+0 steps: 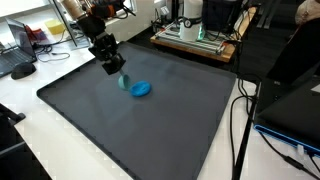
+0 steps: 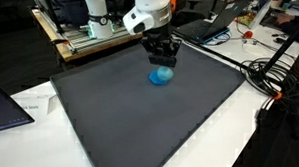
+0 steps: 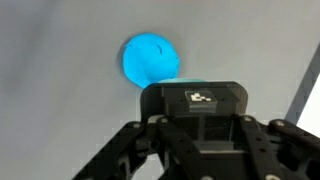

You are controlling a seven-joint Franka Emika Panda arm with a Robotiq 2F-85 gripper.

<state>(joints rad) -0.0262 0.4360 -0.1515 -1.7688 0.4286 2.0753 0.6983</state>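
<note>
My gripper (image 1: 119, 72) hangs well above the dark grey mat (image 1: 150, 125), in its far part. A small pale teal thing (image 1: 122, 82) shows between the fingertips, and the fingers look shut on it. A round bright blue object (image 1: 141, 89) lies on the mat near the gripper. In an exterior view the gripper (image 2: 163, 60) is just above and behind the blue object (image 2: 162, 76). In the wrist view the blue object (image 3: 150, 58) lies beyond the gripper body, with a teal sliver (image 3: 190, 82) at the body's edge; the fingertips are hidden.
The mat lies on a white table (image 1: 30, 110). A machine on a wooden base (image 1: 195, 35) stands behind the mat, also in the other exterior view (image 2: 86, 31). Cables (image 2: 275, 83) and laptops (image 1: 300, 110) lie past the mat's side edge.
</note>
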